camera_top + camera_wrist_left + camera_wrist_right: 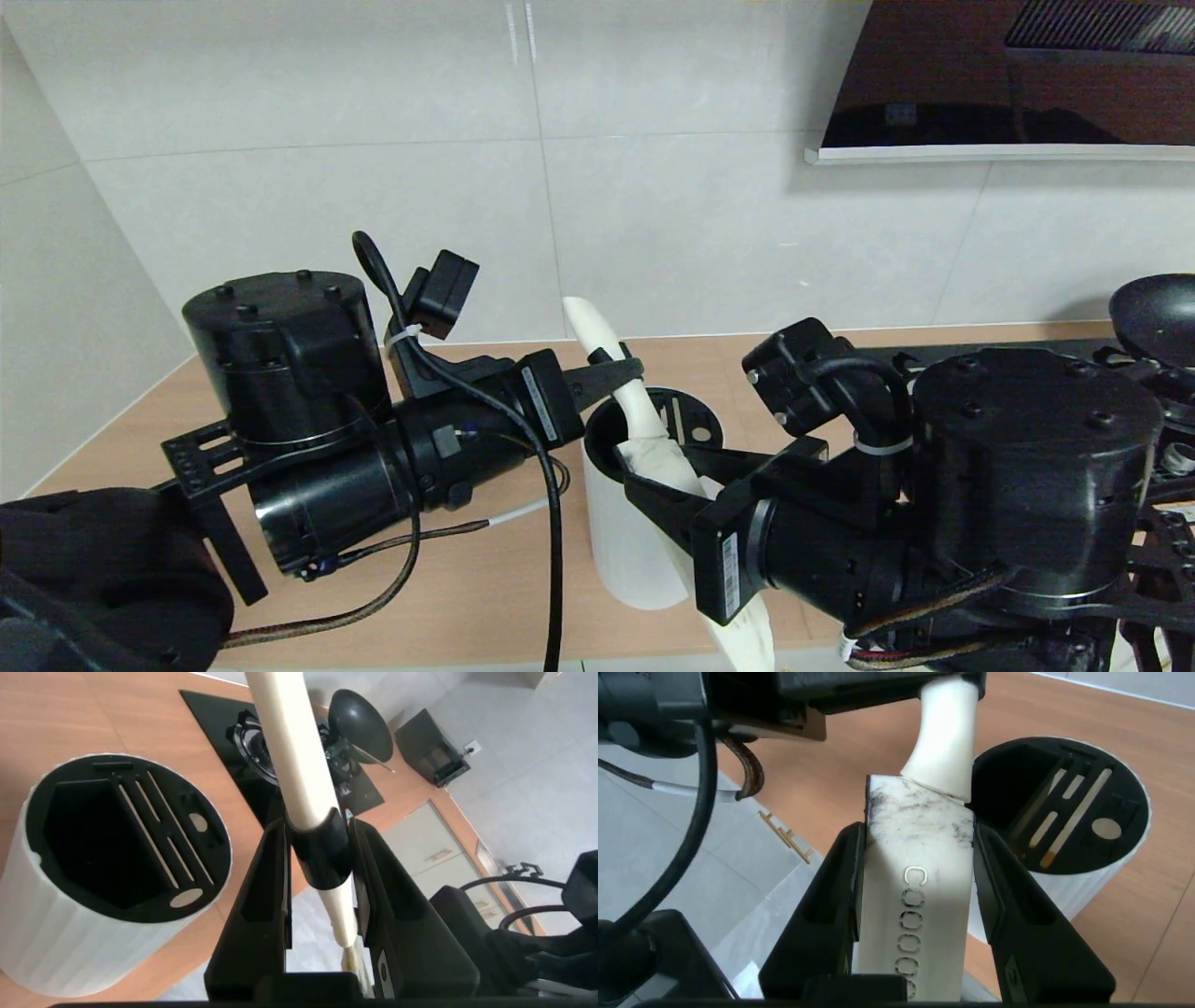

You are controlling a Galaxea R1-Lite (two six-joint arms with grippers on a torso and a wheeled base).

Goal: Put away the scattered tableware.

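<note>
Knife (590, 327) handover: L tool (318, 833) clamps handle, R tool (920, 854) clamps blade.
Next prob: release one, stow in utensil holder (621, 546) below tools.

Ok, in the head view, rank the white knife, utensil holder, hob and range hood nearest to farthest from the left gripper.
1. The white knife, clamped in the left gripper itself.
2. The utensil holder, on the counter just below it.
3. The hob, on the counter to the robot's right.
4. The range hood, high up at far right.
</note>
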